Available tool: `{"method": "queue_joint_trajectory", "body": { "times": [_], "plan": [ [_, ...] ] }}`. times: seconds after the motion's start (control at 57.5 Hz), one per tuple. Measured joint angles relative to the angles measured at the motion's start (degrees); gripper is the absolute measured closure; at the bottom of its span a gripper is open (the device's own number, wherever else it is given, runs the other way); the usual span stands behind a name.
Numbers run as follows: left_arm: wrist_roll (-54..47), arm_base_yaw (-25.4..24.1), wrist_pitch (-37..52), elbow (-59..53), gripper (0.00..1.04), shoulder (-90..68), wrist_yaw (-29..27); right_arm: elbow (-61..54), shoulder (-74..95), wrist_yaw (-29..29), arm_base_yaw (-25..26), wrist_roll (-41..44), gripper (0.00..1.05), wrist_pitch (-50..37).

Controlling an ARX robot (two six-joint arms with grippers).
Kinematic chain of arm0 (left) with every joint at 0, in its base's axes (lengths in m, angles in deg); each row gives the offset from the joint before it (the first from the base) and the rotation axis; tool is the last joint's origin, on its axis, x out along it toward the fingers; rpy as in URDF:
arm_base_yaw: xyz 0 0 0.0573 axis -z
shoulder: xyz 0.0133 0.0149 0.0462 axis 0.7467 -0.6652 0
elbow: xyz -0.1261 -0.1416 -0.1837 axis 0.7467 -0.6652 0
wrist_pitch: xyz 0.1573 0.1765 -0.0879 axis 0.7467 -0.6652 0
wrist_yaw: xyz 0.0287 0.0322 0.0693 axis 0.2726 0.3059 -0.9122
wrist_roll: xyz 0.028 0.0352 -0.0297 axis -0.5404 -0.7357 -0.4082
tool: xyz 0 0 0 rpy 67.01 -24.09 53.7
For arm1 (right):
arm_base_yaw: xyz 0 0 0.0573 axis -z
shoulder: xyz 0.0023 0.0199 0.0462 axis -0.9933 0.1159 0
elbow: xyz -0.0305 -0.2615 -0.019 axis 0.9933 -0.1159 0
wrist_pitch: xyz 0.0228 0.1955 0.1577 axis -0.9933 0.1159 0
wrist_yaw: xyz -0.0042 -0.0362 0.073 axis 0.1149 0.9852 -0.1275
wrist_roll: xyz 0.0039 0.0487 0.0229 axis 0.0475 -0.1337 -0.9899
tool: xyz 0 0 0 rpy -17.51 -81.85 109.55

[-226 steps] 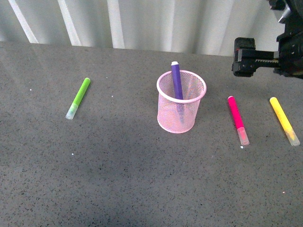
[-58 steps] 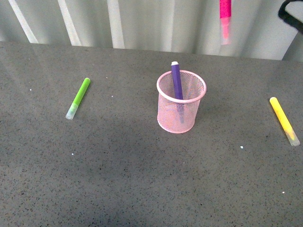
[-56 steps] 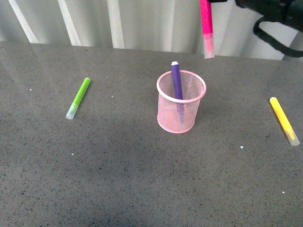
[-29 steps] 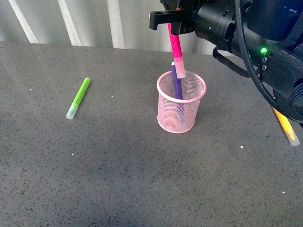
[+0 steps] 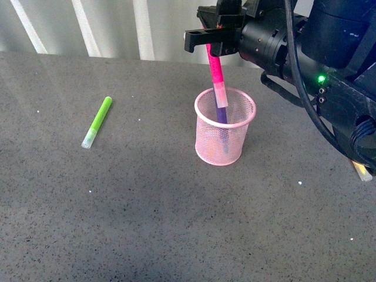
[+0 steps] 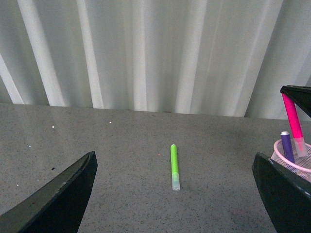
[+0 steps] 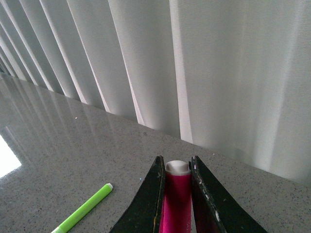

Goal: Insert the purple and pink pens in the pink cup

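The pink cup (image 5: pixel 225 126) is a light pink mesh holder standing mid-table. The purple pen (image 5: pixel 221 113) stands inside it, mostly hidden behind the pink pen. My right gripper (image 5: pixel 212 42) is shut on the pink pen (image 5: pixel 215 73) and holds it nearly upright above the cup, its clear cap at the rim's opening. In the right wrist view the pink pen (image 7: pixel 177 196) sits clamped between the two fingers (image 7: pixel 151 201). My left gripper (image 6: pixel 175 194) is open and empty, off to the side; its view shows the cup (image 6: pixel 294 158) with both pens (image 6: pixel 293 125).
A lime-green marker (image 5: pixel 97 121) lies on the grey table to the left of the cup, also in the left wrist view (image 6: pixel 174 166). A yellow marker (image 5: pixel 361 171) lies at the right, mostly hidden by my right arm. White curtains hang behind the table.
My right gripper lifted the pink pen off the table at the right, carried it left over the cup and lowered it until its cap reached the cup's opening.
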State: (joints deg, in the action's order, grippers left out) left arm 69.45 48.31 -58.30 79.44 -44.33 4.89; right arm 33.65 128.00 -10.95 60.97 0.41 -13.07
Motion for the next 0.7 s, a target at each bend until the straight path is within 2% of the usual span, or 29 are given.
{"method": "queue_joint_trajectory", "body": {
  "times": [0.052,0.087,0.139,0.261,0.313,0.469,0.522,0.591,0.695],
  "plan": [
    [0.0,0.0,0.0,0.0,0.07,0.0,0.0,-0.2,0.0,0.0,0.1,-0.1,0.94,-0.1],
    [0.0,0.0,0.0,0.0,0.07,0.0,0.0,-0.3,0.0,-0.1,0.2,-0.1,0.90,-0.1],
    [0.0,0.0,0.0,0.0,0.07,0.0,0.0,-0.5,0.0,-0.2,0.3,-0.1,0.77,-0.1],
    [0.0,0.0,0.0,0.0,0.07,0.0,0.0,-0.9,-0.1,-0.2,0.7,-0.1,0.57,-0.2],
    [0.0,0.0,0.0,0.0,0.07,0.0,0.0,-1.3,-0.2,-0.3,1.1,-0.1,0.45,-0.2],
    [0.0,0.0,0.0,0.0,0.07,0.0,0.0,-2.0,-1.5,0.0,1.8,-0.1,0.20,-0.1],
    [0.0,0.0,0.0,0.0,0.07,0.0,0.0,-2.7,-3.0,0.4,2.3,0.0,0.07,-0.1],
    [0.0,0.0,0.0,0.0,0.07,0.0,0.0,-3.7,-5.1,1.8,2.9,0.3,0.07,1.0],
    [0.0,0.0,0.0,0.0,0.07,0.0,0.0,-6.9,-14.5,8.7,6.7,2.2,0.07,6.6]
  ]
}}
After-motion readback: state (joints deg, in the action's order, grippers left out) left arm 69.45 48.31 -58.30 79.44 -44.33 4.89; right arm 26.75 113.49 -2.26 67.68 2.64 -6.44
